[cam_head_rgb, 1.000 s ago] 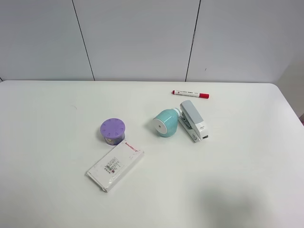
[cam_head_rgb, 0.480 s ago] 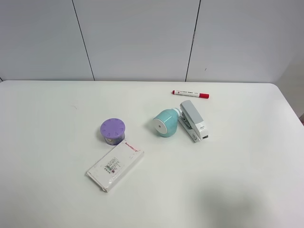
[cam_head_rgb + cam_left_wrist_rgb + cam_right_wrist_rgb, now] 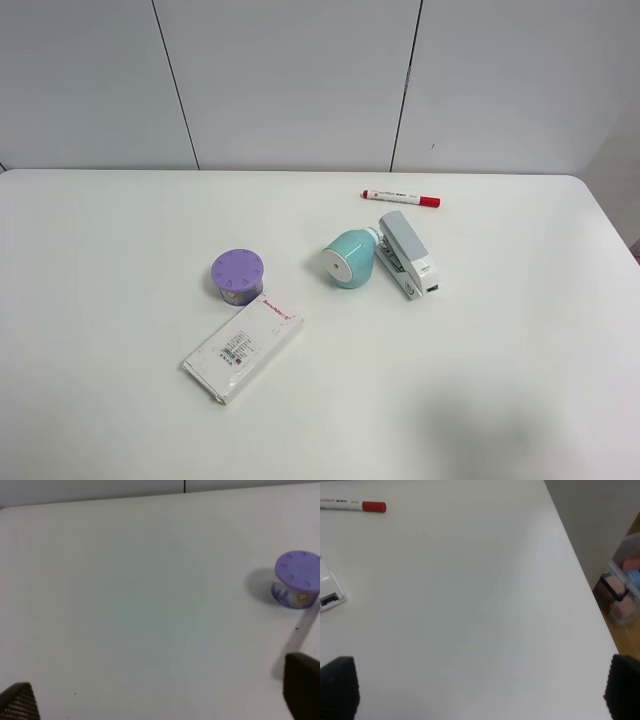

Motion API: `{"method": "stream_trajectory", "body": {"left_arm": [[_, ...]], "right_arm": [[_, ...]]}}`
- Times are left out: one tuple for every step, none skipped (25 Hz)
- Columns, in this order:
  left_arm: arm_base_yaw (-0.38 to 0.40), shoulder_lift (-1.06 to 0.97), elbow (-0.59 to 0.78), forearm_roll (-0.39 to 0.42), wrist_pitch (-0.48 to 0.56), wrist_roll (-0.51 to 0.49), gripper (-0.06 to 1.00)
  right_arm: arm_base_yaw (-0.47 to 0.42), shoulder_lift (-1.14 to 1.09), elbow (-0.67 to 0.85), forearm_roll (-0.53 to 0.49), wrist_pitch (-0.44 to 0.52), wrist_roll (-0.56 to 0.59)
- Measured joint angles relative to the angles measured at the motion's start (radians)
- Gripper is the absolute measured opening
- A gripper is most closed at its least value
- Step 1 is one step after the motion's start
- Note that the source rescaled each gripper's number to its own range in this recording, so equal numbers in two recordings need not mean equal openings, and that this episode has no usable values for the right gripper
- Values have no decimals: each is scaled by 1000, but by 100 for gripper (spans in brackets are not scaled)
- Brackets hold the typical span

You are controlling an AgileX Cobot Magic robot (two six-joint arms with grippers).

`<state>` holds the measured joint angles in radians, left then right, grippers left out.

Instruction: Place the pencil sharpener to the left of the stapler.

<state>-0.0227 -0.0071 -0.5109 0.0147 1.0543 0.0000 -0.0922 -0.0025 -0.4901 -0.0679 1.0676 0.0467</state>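
- From the high camera I see a white desk [image 3: 120, 420] against pale wall panels, with five small things on it and neither arm in that view.
- The teal, rounded cone-shaped plastic pencil sharpener [image 3: 349, 258] lies on its side right of the desk's middle, its flat white circular face turned toward the camera.
- The small grey-and-white desk stapler [image 3: 407, 254] lies just to the sharpener's right, touching it or nearly so; I cannot tell which.
- So the sharpener already sits on the stapler's left, which I judge matches what the task asks.
- Across the last second nothing on the desk has moved: sharpener, stapler and the rest sit in the same places in all three high views.
- I read that stillness as the placing being done, or as no move having begun; the pictures alone cannot settle which.
- A red-capped white marker [image 3: 400, 197] lies behind the stapler, apart from it.
- A short purple-topped cylinder [image 3: 238, 276] stands well left of the sharpener, with a flat white labelled box [image 3: 241, 347] just in front of it.
- My left claw [image 3: 160, 700] hangs above bare desk, dark fingertips spread wide at the frame's two edges, holding nothing; the purple cylinder shows nearby.
- My right claw [image 3: 480, 685] is likewise spread wide and empty, over bare desk near the desk's right edge, with the stapler's end and the marker in its view.
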Motion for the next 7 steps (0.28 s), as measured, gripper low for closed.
{"method": "stream_trajectory", "body": {"left_arm": [[0, 0, 0, 0, 0, 0, 98], [0, 0, 0, 0, 0, 0, 98], [0, 0, 0, 0, 0, 0, 98], [0, 0, 0, 0, 0, 0, 98], [0, 0, 0, 0, 0, 0, 98], [0, 0, 0, 0, 0, 0, 98], [0, 0, 0, 0, 0, 0, 98]], "right_arm": [[0, 0, 0, 0, 0, 0], [0, 0, 0, 0, 0, 0], [0, 0, 0, 0, 0, 0], [0, 0, 0, 0, 0, 0], [0, 0, 0, 0, 0, 0], [0, 0, 0, 0, 0, 0], [0, 0, 0, 0, 0, 0]]}}
